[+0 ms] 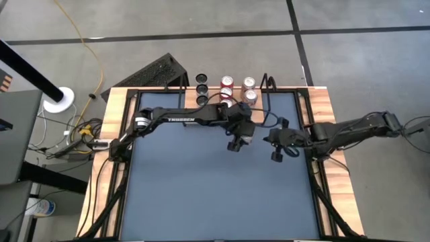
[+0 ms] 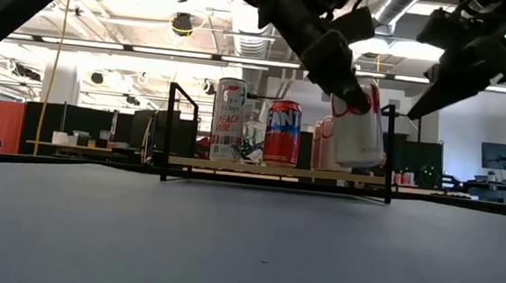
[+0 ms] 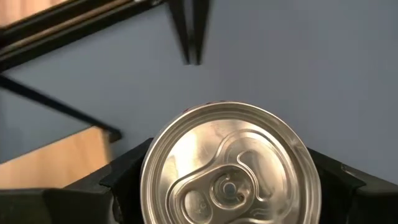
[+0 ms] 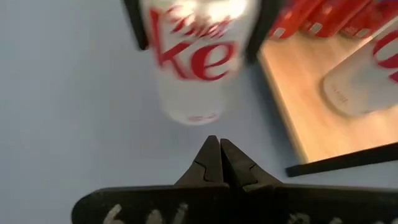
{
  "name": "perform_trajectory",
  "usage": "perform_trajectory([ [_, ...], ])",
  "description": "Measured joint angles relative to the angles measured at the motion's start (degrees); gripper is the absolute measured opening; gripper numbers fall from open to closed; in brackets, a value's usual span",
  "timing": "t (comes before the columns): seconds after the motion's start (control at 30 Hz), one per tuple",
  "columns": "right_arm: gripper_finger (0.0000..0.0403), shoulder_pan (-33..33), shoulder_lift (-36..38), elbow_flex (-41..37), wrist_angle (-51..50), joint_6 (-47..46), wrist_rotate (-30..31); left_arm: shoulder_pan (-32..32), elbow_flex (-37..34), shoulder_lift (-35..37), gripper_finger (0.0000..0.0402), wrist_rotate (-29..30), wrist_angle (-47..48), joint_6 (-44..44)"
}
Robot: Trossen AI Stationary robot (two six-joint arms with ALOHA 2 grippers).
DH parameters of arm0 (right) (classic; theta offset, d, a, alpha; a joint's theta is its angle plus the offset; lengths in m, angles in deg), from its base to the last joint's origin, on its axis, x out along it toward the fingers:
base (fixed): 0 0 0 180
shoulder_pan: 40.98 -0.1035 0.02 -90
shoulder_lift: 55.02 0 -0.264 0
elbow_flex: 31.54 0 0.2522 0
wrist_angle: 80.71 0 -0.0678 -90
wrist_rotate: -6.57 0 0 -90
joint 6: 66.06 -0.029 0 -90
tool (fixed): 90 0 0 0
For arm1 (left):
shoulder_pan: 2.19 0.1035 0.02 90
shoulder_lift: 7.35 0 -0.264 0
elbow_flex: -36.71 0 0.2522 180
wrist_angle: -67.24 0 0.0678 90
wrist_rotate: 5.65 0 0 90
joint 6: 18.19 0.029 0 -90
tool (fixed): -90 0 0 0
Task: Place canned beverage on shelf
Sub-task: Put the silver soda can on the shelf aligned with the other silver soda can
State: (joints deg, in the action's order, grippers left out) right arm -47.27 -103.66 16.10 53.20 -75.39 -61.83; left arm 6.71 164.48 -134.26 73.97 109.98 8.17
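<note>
A silver can top (image 3: pixel 230 165) fills the lower middle of the left wrist view — a round aluminium lid seen from directly above, with its pull tab and raised rim in plain sight. The left gripper (image 3: pixel 230 186) holds it, one dark finger (image 3: pixel 127 171) pressed to one side of the can and the other dark finger pressed to the opposite side. Beyond the can lies the dark-blue tabletop (image 3: pixel 298 68). Thin black metal bars (image 3: pixel 189 31) cross it — part of the shelf frame. A light-wood board (image 3: pixel 53 165) shows at one corner, edged by a black bar.
</note>
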Motion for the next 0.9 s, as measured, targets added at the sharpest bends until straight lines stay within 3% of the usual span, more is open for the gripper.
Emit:
perform_trajectory([
  [0.37, 0.0000, 7.71, 0.00, 4.23, -1.74, 13.61, -3.44, 1.91, -3.58, 0.09, 0.0288, -4.68, -0.11, -2.01],
  [0.6, 0.0000, 12.70, -0.15, 4.23, -1.52, 15.66, -8.32, 1.86, -6.19, 0.09, 0.0298, -4.83, -0.31, -0.28],
  [0.9, 0.0000, 13.54, -0.15, 4.23, -1.52, 15.72, -8.60, 0.45, -7.31, 0.46, 0.0342, -2.29, -1.09, 1.07],
])
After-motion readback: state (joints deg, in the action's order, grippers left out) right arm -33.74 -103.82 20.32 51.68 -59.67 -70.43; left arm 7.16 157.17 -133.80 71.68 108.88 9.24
